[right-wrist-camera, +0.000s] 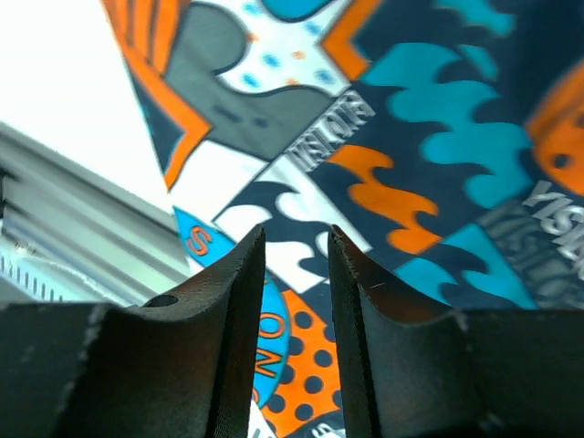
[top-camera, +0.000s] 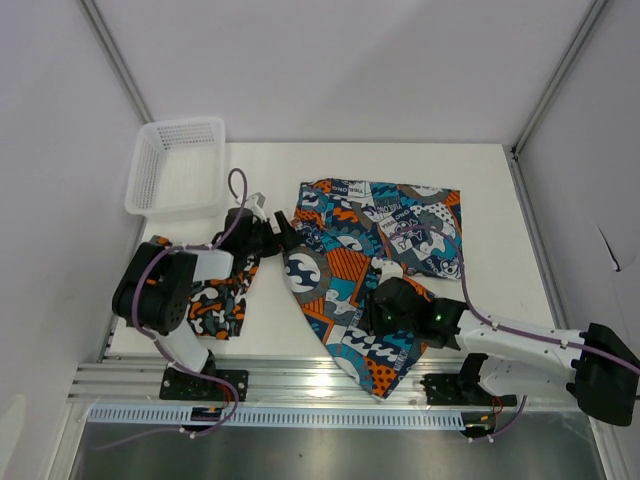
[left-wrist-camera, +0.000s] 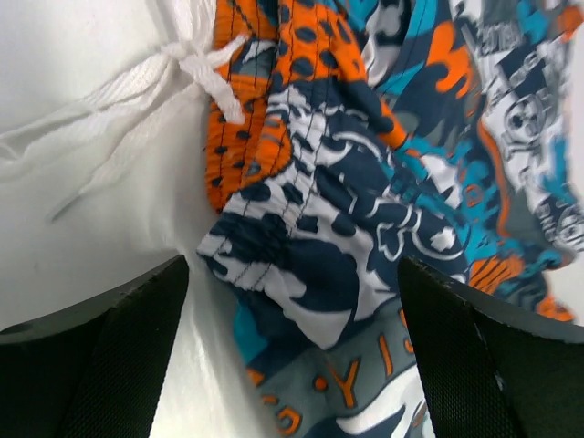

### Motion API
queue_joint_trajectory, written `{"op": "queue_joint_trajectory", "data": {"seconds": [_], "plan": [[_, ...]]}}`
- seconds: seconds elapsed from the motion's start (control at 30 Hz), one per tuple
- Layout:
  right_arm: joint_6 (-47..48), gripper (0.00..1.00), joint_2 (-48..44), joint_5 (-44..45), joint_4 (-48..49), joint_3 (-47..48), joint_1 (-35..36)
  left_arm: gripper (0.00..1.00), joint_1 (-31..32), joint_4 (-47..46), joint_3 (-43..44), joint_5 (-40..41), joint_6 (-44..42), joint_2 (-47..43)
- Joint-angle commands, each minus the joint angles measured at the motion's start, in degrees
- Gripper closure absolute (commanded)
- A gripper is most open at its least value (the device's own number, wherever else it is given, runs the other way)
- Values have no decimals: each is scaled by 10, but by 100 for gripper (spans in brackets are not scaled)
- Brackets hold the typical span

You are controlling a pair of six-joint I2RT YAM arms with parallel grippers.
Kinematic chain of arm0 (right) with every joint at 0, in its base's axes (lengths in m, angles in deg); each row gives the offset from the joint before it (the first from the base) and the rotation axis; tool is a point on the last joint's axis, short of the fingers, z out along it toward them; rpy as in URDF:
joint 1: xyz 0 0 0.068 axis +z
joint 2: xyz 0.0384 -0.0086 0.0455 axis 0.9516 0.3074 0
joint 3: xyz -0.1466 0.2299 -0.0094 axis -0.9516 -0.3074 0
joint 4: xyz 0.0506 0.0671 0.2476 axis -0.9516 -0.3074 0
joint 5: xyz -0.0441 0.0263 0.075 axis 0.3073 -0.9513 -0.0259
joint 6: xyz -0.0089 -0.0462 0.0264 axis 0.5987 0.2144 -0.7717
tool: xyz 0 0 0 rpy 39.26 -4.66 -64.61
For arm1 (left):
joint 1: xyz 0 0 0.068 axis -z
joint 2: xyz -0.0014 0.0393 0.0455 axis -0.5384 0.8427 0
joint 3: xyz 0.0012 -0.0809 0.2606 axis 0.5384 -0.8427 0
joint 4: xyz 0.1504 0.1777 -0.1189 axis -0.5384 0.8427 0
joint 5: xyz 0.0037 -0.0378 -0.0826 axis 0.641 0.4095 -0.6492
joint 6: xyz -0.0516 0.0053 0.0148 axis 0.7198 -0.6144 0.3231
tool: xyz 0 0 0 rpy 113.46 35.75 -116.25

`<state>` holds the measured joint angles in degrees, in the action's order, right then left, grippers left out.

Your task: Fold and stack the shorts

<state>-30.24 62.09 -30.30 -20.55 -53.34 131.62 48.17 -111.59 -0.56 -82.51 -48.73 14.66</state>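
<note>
Item one: graphic shorts (top-camera: 400, 225), teal, orange, white and dark grey, spread to the right of the basket (top-camera: 178, 165), partly turned over on themselves. Item two: camouflage shorts (top-camera: 222, 300), folded flat, on the near side of the basket. Left gripper (left-wrist-camera: 292, 347): jaws wide apart, empty, over the graphic waistband beside a white drawstring (left-wrist-camera: 137, 100). Right gripper (right-wrist-camera: 297, 242): jaws nearly together above the print, farthest from the basket; whether cloth is pinched cannot be told. Handling, as judged: light, limp, prone to slide and crease; best taken at the gathered waistband or a hem corner.
</note>
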Motion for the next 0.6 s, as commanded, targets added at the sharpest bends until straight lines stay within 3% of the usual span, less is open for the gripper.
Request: {"op": "queue_joint_trajectory", "data": {"seconds": [0.0,0.2,0.3,0.57], "plan": [[-2,65,10,13,53,12,27,3,-26,-110,-22,-58,79,32],[-24,66,31,27,100,-13,62,8,-64,-282,-76,-109,210,91],[-30,66,52,30,112,-14,74,16,-72,-367,-84,-127,282,130],[-47,67,64,49,123,-17,101,29,-72,-338,-101,-83,330,120]]}}
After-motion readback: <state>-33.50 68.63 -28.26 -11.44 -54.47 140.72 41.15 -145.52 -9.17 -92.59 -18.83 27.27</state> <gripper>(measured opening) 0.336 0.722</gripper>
